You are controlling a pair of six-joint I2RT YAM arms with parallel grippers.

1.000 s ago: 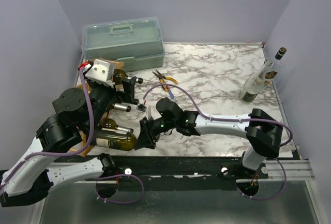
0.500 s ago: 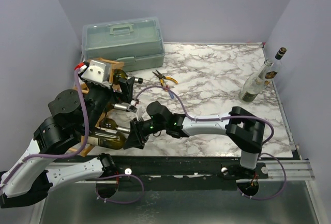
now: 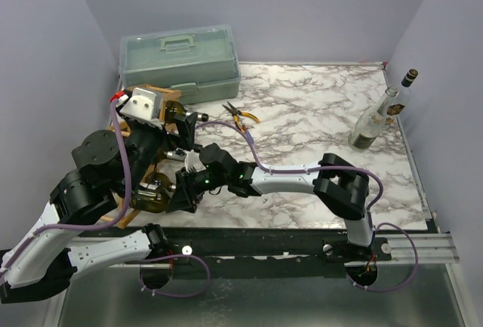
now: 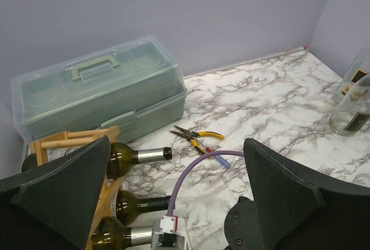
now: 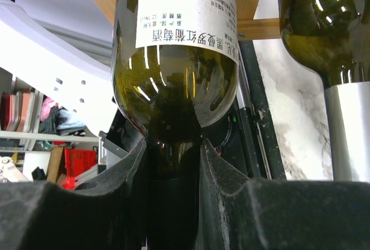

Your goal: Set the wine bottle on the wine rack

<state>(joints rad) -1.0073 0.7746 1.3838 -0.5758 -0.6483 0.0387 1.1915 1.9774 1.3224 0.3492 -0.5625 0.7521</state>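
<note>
Dark-green glass wine bottle (image 5: pixel 173 59), white label: right gripper (image 5: pixel 172 152) clamps its neck, likely to seat body in orange-tan wooden-stick wine rack (image 5: pixel 251 2), lower left overhead; left gripper (image 4: pixel 176 192) gapes wide, empty.

A pale green, translucent toolbox (image 3: pixel 179 53) is set at the far left of the marbled surface (image 3: pixel 317 100), close to the lavender back wall (image 3: pixel 264 2). Its lid is closed and a moulded handle is folded flat on top. Pliers (image 3: pixel 240 118) with a yellow handle are laid flat on the surface, near the toolbox's right end but apart from it, their handles spread. Two clear glass bottles (image 3: pixel 371 124) are stood close together near the far right corner, just beside the right wall; the further one is topped by a dark cap. In the right wrist view a red crate (image 5: pixel 81 166) is glimpsed among blurred clutter beyond the surface.
</note>
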